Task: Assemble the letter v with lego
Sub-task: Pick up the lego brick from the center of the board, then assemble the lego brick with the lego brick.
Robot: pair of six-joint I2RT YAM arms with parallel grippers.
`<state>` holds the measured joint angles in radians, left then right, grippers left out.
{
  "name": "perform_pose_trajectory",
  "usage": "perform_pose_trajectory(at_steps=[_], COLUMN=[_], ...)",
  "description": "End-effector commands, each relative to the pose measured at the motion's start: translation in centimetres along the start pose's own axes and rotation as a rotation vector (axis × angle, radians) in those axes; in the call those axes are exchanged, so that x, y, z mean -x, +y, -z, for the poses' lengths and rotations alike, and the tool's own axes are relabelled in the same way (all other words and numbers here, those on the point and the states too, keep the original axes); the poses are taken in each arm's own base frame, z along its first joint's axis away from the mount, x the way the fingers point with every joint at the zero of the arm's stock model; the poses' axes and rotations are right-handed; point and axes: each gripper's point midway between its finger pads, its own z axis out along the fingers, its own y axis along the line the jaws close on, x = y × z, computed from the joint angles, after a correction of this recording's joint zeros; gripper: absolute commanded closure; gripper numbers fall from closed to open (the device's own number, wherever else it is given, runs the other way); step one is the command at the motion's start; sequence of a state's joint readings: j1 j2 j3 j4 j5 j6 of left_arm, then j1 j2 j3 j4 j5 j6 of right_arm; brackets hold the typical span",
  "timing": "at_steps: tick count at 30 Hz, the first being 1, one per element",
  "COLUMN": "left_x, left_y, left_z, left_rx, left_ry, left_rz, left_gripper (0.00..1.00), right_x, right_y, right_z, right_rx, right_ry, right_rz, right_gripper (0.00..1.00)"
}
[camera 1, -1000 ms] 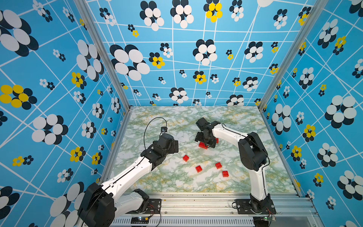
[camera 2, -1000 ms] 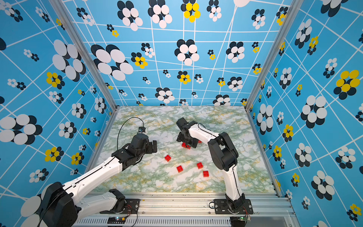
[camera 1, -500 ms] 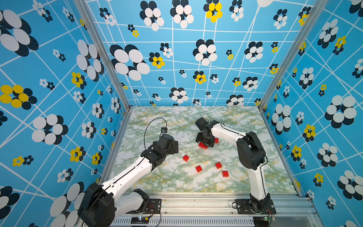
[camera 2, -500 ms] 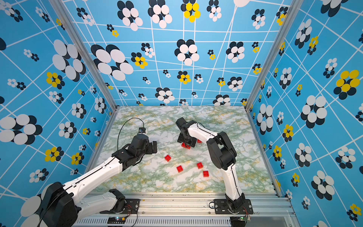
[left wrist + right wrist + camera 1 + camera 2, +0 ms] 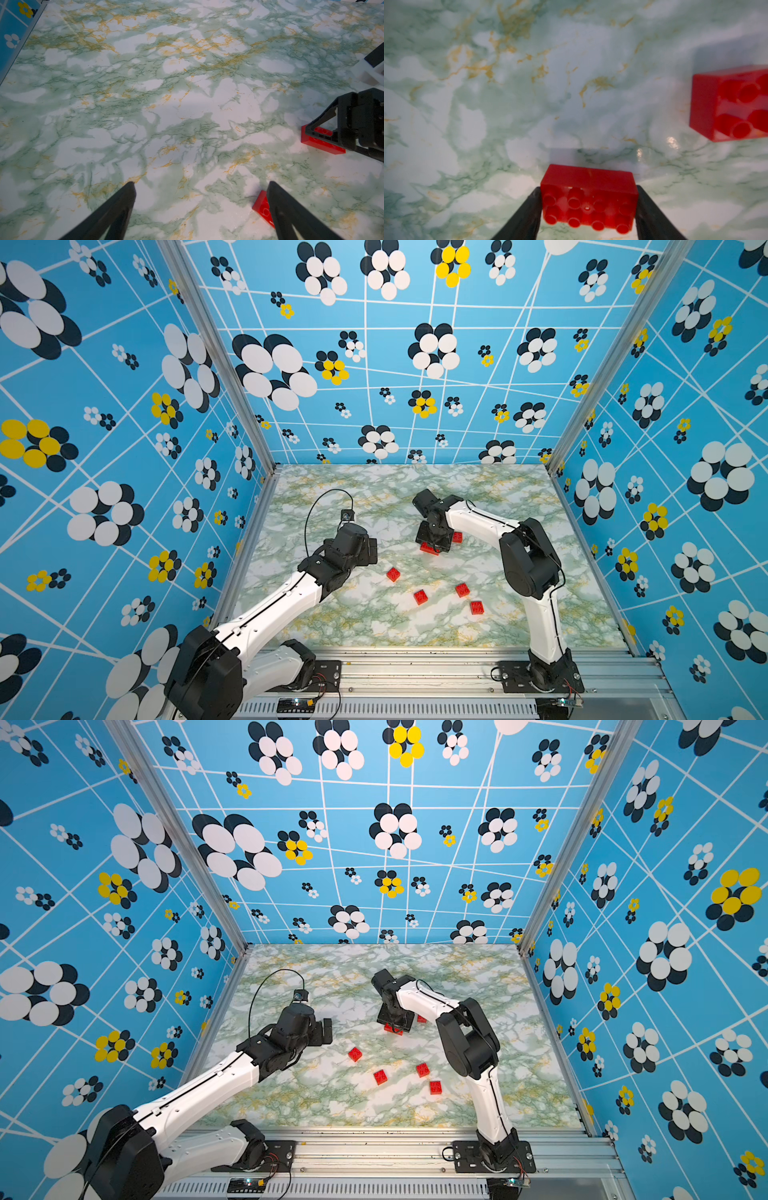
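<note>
The lego are red studded bricks on the marbled table (image 5: 519, 497). My right gripper (image 5: 433, 546) points down at mid-table, its fingers pressed on both ends of the long brick (image 5: 588, 199), which rests on the table in both top views (image 5: 392, 1029). A small brick (image 5: 729, 104) lies right beside it (image 5: 457, 536). My left gripper (image 5: 201, 182) hovers open to the left (image 5: 371, 551), with nothing between its fingers; another small brick (image 5: 262, 207) lies just outside one finger. Three more small bricks (image 5: 420, 596) (image 5: 462, 590) (image 5: 476, 607) lie nearer the front. The letter v is not in view.
Patterned blue walls (image 5: 124, 489) close in the left, back and right sides. An aluminium rail (image 5: 415, 664) carrying both arm bases runs along the front edge. The right arm's elbow (image 5: 528, 564) stands above the table's right part.
The right gripper's fingers have closed in onto the ends of the long brick. The left arm has not moved.
</note>
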<state>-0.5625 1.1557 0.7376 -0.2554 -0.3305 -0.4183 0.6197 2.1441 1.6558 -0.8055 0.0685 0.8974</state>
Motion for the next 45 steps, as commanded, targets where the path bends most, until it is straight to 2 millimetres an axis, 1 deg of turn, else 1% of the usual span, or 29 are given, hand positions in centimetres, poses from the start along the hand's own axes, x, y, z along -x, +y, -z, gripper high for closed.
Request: perform_pose_trajectory(at_steps=[1, 3, 5, 7, 9, 11, 14, 16, 19, 21, 25, 31, 34, 45], left_x=[0.1, 0.1, 0.1, 0.1, 0.0, 0.1, 0.2, 0.2, 0.2, 0.1, 0.4, 0.7, 0.7, 1.2], left_y=[0.6, 0.6, 0.5, 0.4, 0.3, 0.2, 0.1, -0.1, -0.4, -0.6, -0.7, -0.5, -0.5, -0.3], left_z=[0.0, -0.1, -0.2, -0.1, -0.3, -0.4, -0.8, -1.1, -1.6, -1.8, -1.8, -1.5, -1.4, -0.8], left_rx=[0.018, 0.018, 0.015, 0.009, 0.004, 0.0, 0.008, 0.007, 0.004, 0.001, 0.001, 0.004, 0.001, 0.004], left_ry=[-0.016, -0.014, -0.012, -0.013, -0.013, -0.019, -0.017, -0.01, 0.0, 0.008, 0.001, -0.01, -0.012, -0.038], left_rz=[-0.002, 0.0, 0.002, 0.005, 0.009, 0.013, 0.023, 0.026, 0.034, 0.038, 0.047, 0.051, 0.053, 0.056], left_gripper=[0.0, 0.0, 0.0, 0.0, 0.0, 0.0, 0.0, 0.0, 0.0, 0.01, 0.01, 0.01, 0.02, 0.02], right_x=[-0.4, -0.2, 0.2, 1.0, 2.0, 3.1, 4.3, 5.1, 6.2, 6.5, 6.4, 6.2, 6.4, 6.7], right_y=[-0.3, -0.2, -0.5, -1.1, -2.5, -4.1, -6.1, -6.8, -7.3, -7.4, -7.0, -7.2, -7.6, -7.9], right_z=[0.2, 1.0, 2.6, 4.2, 5.1, 5.3, 5.4, 5.4, 5.3, 5.0, 4.4, 3.3, 2.8, 1.9], right_rx=[-0.027, -0.023, -0.025, -0.013, -0.004, -0.01, -0.028, -0.026, -0.016, -0.01, 0.011, 0.001, -0.01, -0.018], right_ry=[0.017, 0.016, 0.007, -0.006, 0.008, 0.009, 0.017, 0.006, -0.006, 0.004, 0.026, 0.043, 0.051, 0.067], right_rz=[0.021, 0.044, 0.098, 0.165, 0.225, 0.251, 0.267, 0.267, 0.253, 0.248, 0.25, 0.239, 0.225, 0.224], right_gripper=[0.37, 0.38, 0.38, 0.45, 0.54, 0.55, 0.55, 0.55, 0.56, 0.56, 0.56, 0.56, 0.57, 0.58])
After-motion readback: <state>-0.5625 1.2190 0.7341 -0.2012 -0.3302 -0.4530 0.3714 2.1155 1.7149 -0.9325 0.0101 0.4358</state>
